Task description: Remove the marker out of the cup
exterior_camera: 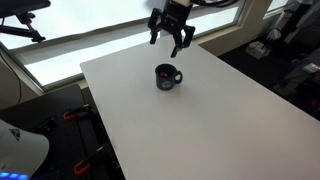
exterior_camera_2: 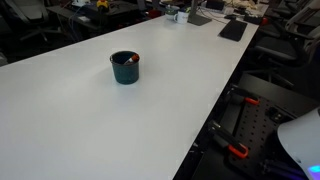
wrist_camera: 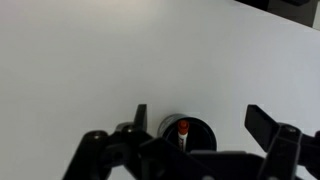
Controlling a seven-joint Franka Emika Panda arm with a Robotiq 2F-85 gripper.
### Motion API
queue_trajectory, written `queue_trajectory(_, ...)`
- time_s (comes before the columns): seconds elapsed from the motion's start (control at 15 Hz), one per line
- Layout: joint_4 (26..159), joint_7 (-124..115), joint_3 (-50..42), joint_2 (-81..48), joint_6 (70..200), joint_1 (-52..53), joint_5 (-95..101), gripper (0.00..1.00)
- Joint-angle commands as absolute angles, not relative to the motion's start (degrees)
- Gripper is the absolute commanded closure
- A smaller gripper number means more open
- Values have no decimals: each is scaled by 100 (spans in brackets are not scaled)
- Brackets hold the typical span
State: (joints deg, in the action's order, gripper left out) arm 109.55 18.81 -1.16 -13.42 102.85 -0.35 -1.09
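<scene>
Hand (exterior_camera: pixel 171 47), black and two-fingered, hangs above a small glossy dark mug (exterior_camera: pixel 167 77) on a white bench (exterior_camera: pixel 210 120), fingers (wrist_camera: pixel 262 122) spread apart and empty. A thin white marker with a reddish-orange tip (wrist_camera: pixel 183 129) stands inside the mug. An off-centre descent could strike the rim and topple it.

Large white table (exterior_camera: pixel 225 115) beside a bright window (exterior_camera: pixel 95 22); dark shapes beyond, possibly office chairs (exterior_camera_2: pixel 35 20).
</scene>
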Motion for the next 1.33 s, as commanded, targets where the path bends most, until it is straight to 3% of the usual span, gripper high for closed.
queue_trajectory(0.0, 9808, 2338, 80, -2222, 9549, -15, 378, 0)
queue_trajectory(0.73, 8283, 3619, 656, -3818, 8990, 52, 623, 0)
queue_trajectory(0.8, 8230, 3546, 642, -3893, 8927, 70, 645, 8)
queue_trajectory(0.87, 8186, 3477, 625, -3959, 8904, 81, 657, 24)
queue_trajectory(0.93, 8133, 3443, 615, -4025, 8876, 81, 663, 30)
queue_trajectory(1.07, 8045, 3377, 598, -4143, 8854, 85, 677, 33)
queue_trajectory(1.13, 7993, 3338, 588, -4207, 8841, 92, 685, 32)
queue_trajectory(1.2, 7959, 3265, 574, -4261, 8856, 108, 693, 24)
queue_trajectory(1.27, 7925, 3227, 569, -4311, 8868, 112, 703, 21)
